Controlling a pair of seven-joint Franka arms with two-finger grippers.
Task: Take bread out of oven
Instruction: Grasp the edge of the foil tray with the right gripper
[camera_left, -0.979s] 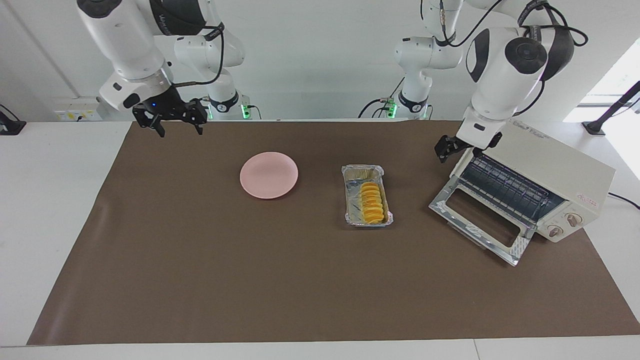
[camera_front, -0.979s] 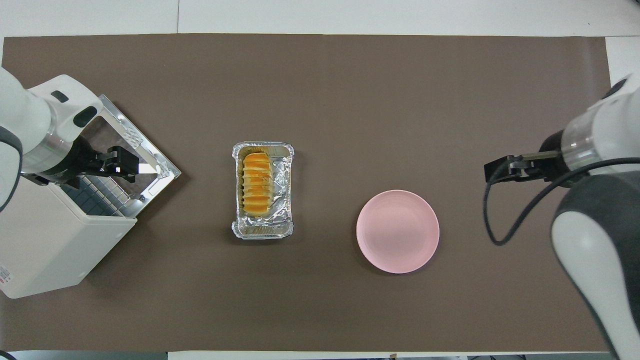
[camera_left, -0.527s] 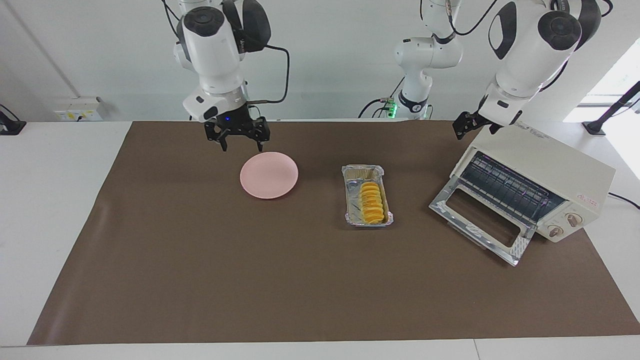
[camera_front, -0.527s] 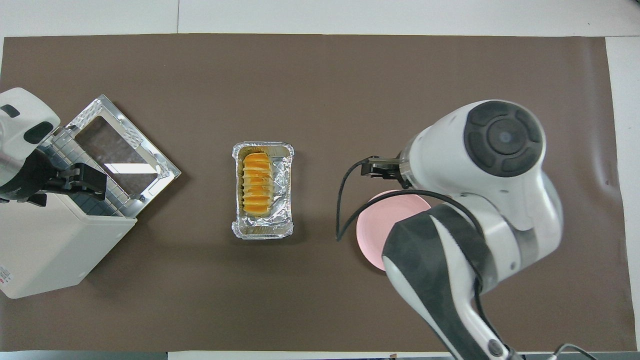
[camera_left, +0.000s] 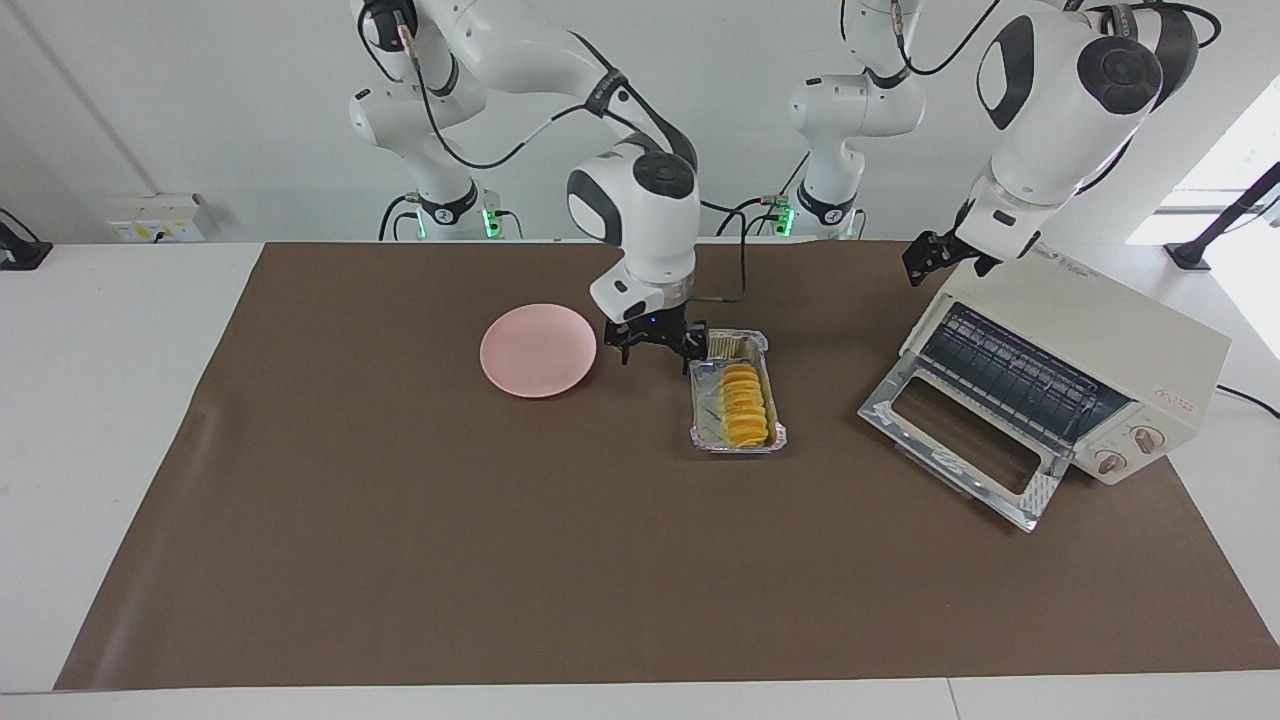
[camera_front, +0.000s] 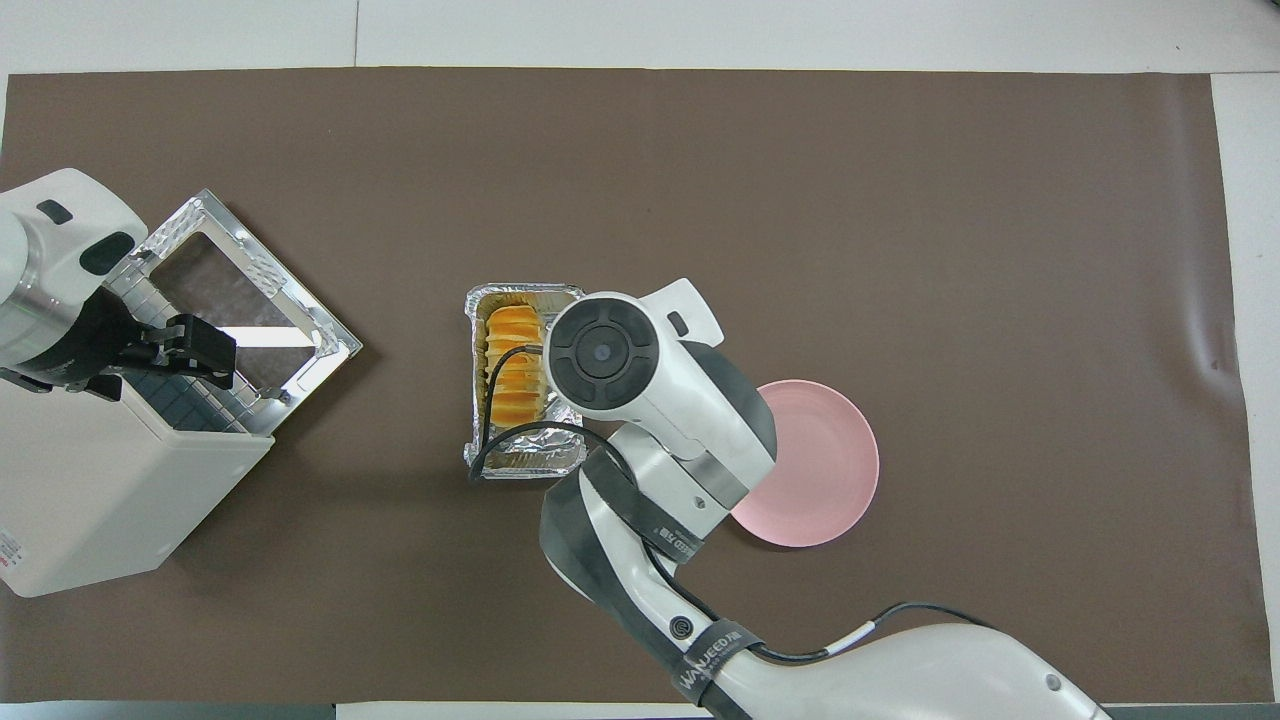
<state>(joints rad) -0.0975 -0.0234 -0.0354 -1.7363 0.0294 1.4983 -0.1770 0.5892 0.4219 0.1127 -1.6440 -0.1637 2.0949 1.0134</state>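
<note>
The bread (camera_left: 745, 405) is a golden ridged loaf lying in a crinkled foil tray (camera_left: 737, 447) on the brown mat, outside the oven. The cream oven (camera_left: 1110, 330) stands at the left arm's end of the table with its glass door (camera_left: 955, 440) dropped open and its wire rack bare. My right gripper (camera_left: 657, 352) is open and empty, low over the tray's end nearer the robots, beside the pink plate (camera_left: 538, 350). In the overhead view its wrist covers part of the bread (camera_front: 508, 330) and hides the gripper. My left gripper (camera_left: 922, 260) hangs over the oven's top corner.
The pink plate (camera_front: 835, 470) lies beside the foil tray (camera_front: 525, 457), toward the right arm's end. The oven (camera_front: 100, 490) and its open door (camera_front: 250, 300) take up the mat's corner at the left arm's end. Brown mat (camera_left: 500, 560) spreads farther from the robots.
My right arm swung from the right arm's end of the table, over the plate, to the foil tray. My left gripper stayed over the oven.
</note>
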